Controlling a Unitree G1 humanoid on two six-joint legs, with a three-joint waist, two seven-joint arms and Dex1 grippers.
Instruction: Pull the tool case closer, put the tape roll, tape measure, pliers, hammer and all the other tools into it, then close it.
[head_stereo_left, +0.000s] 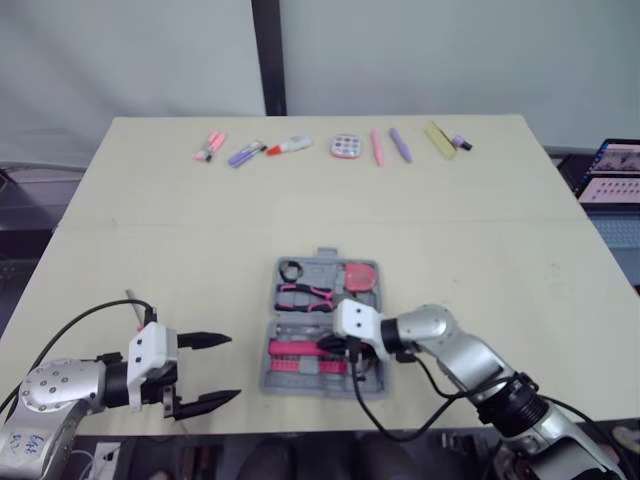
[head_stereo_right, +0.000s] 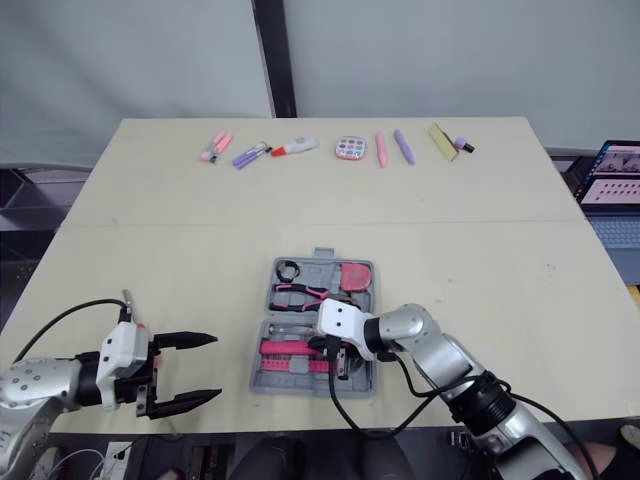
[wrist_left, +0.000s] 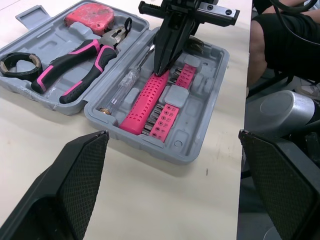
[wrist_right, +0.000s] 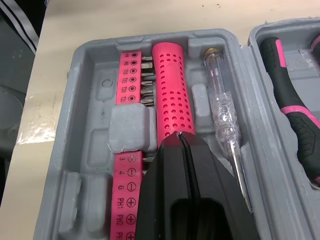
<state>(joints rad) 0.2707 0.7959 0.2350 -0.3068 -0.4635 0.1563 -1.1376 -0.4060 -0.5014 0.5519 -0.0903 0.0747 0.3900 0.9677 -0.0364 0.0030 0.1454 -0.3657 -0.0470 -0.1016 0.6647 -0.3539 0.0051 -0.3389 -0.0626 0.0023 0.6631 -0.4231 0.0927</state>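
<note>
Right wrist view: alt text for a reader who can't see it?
The right end effector, shut, points its tip at a pink handle in the open gray tool case, between a bit strip and a clear screwdriver.

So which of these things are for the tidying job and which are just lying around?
For the job: tool case, pliers, tape measure, tape roll, pink handle, clear screwdriver.
Just lying about: pens at the far side of the table, laptop.

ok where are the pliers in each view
left eye: pliers in the far half of the case, beside the tape roll
right eye: pliers, same place
left wrist: pliers by the roll
right wrist: pliers handle, next half over
shared landmark: pink dotted handle
</note>
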